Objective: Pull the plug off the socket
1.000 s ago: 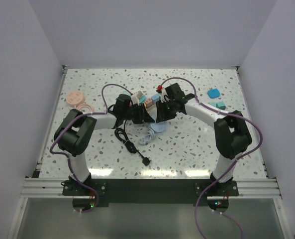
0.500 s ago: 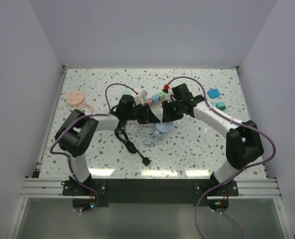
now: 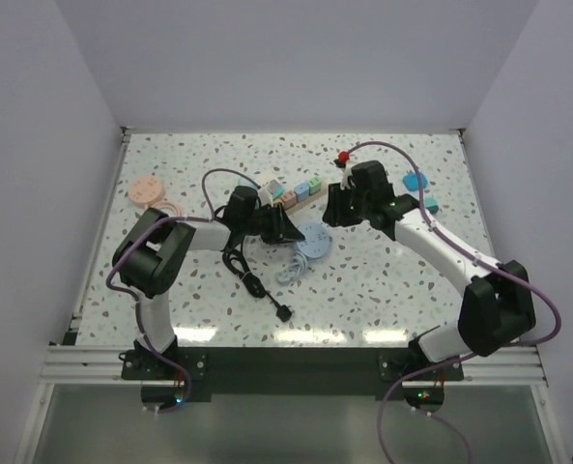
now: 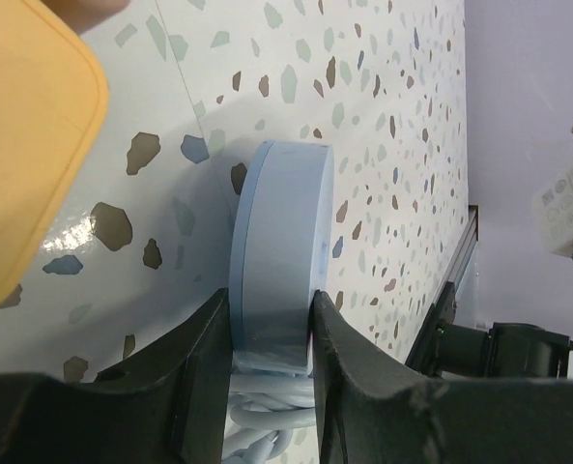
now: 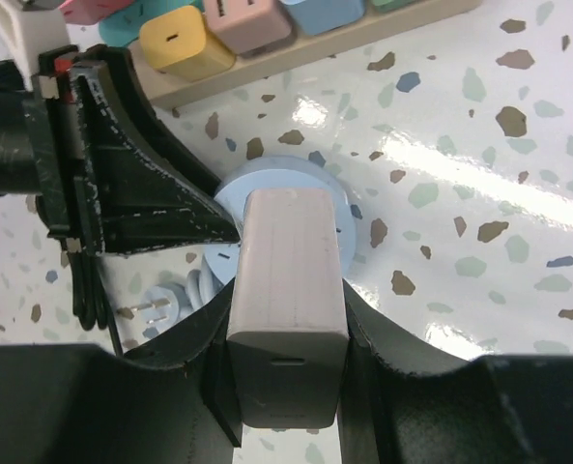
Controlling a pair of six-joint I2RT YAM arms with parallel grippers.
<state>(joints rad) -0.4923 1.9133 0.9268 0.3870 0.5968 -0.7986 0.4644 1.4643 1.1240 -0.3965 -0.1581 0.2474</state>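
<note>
Reaching inward: right hand (image 5: 286, 324) clamped on plug (image 5: 288, 256), left hand (image 4: 270, 350) pinching disc (image 4: 276, 232) socket. Socket (image 5: 358, 41) just beyond right hand, apart from plug.

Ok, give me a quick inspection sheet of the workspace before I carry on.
Surface: white speckled tabletop.
Job's things: light blue round disc socket; pale lilac block plug is off it.
Clutter: pink round disc at left; blue block and teal block at right.
Grippers: left claw shut on light blue round disc; right claw shut on the lilac plug.
Cables: black cable loose left of centre; pale blue cord beside the disc.
Surroundings: plain pale walls.
</note>
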